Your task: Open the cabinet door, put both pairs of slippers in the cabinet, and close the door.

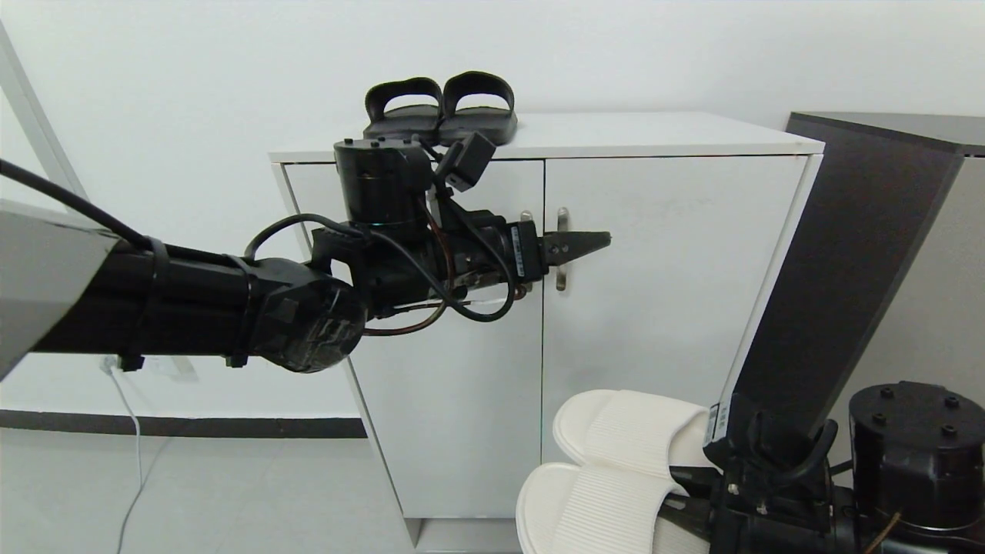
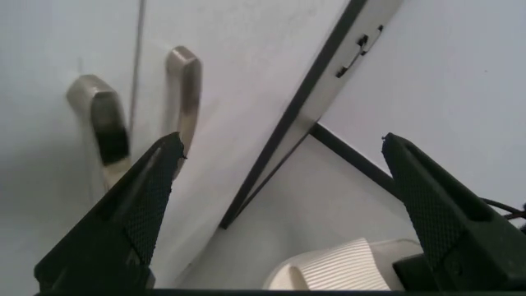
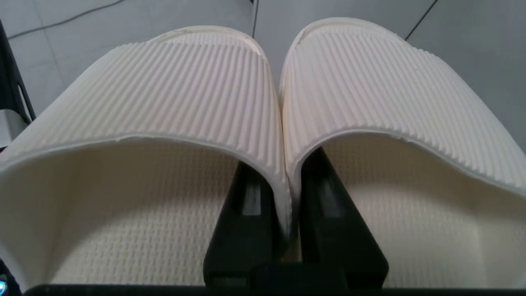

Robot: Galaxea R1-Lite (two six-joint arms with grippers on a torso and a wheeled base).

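Head view gives us the white cabinet [image 1: 654, 323] with both doors shut, their two metal handles side by side at the middle seam. The black slippers [image 1: 440, 108] sit as a pair on the cabinet's top, near its left end. The white slippers [image 1: 616, 454] are held low in front of the right door, toes toward the cabinet. The right hand [image 3: 288, 218] is clamped on them, its fingers pinching the two inner strap walls together. The left hand [image 1: 600, 241] is level with the handles, its fingers spread apart. In the left wrist view one fingertip [image 2: 164, 164] lies just beside the right door's handle [image 2: 187, 90], and we cannot tell whether they touch. A dark grey unit [image 1: 846, 254] stands just beside the cabinet's right side. A white cable [image 1: 135, 454] hangs down the wall to the floor on the left.
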